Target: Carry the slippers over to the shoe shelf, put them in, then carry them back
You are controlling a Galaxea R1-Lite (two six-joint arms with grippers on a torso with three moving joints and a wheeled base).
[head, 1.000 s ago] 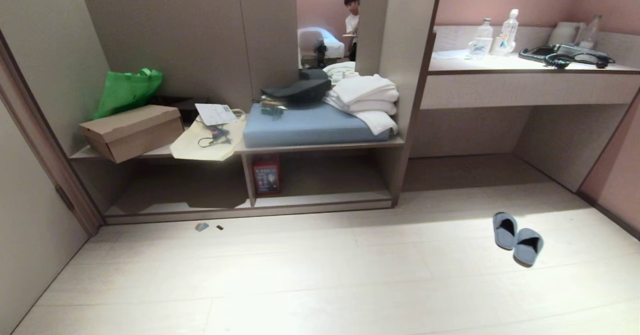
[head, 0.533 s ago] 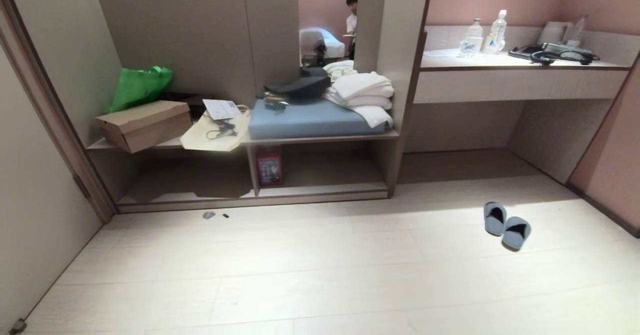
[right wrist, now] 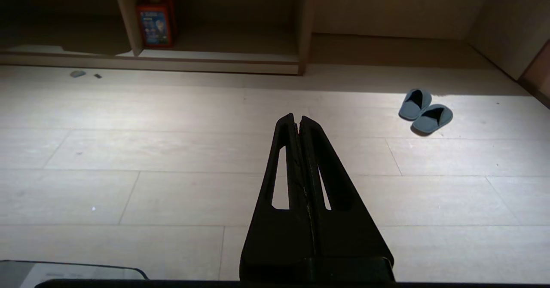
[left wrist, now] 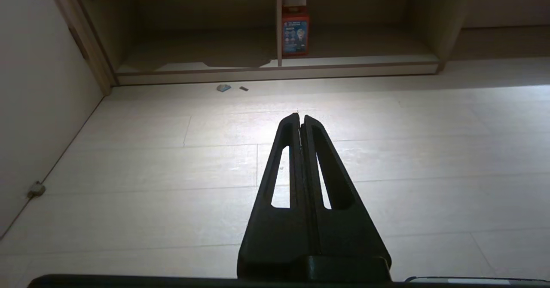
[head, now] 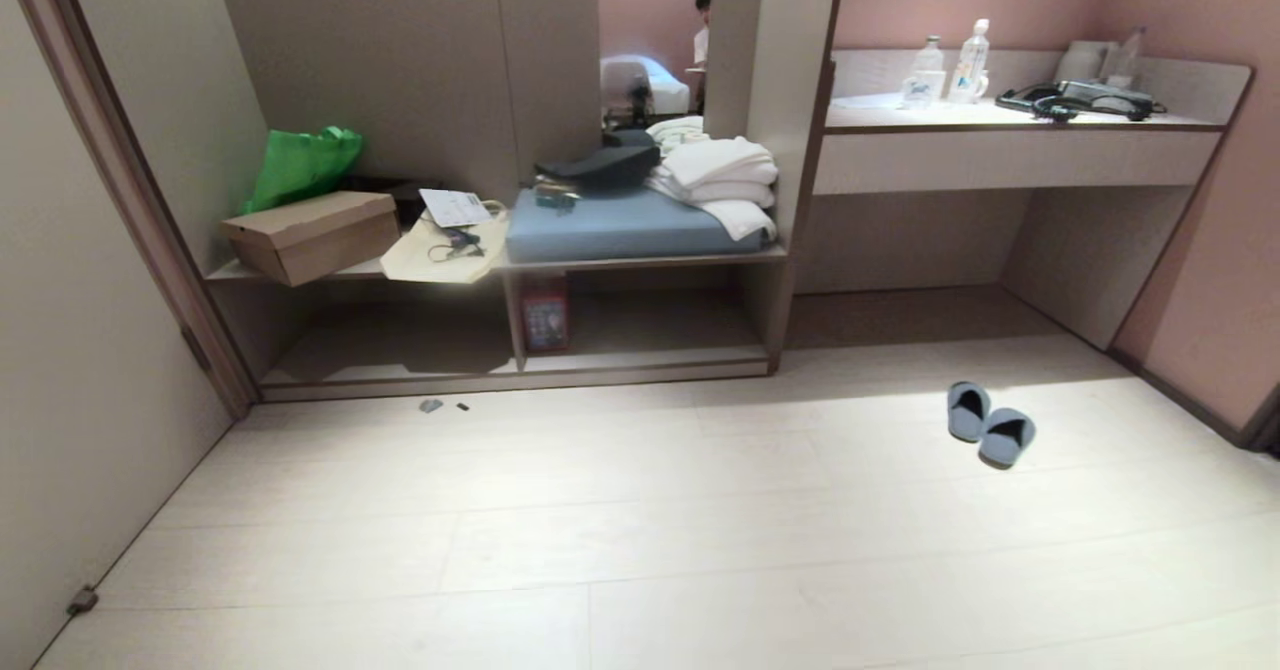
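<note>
Slippers (head: 990, 424) are lying side by side on the pale floor (head: 640, 510), well apart from the shoe shelf (head: 520, 350) and to its right. Compared with a second ago the whole head view is showing everything smaller and farther off, so the camera is backing away; the things themselves are keeping their places. Both arms are pointing out over the floor: the left gripper (left wrist: 300, 117) and the right gripper (right wrist: 297, 117) are pressed fully closed, holding nothing. Inside the shelf a red box (head: 545, 322) is standing by the divider. In the mirror above the bench, a person's reflection is partly cut off by the mirror's edge.
</note>
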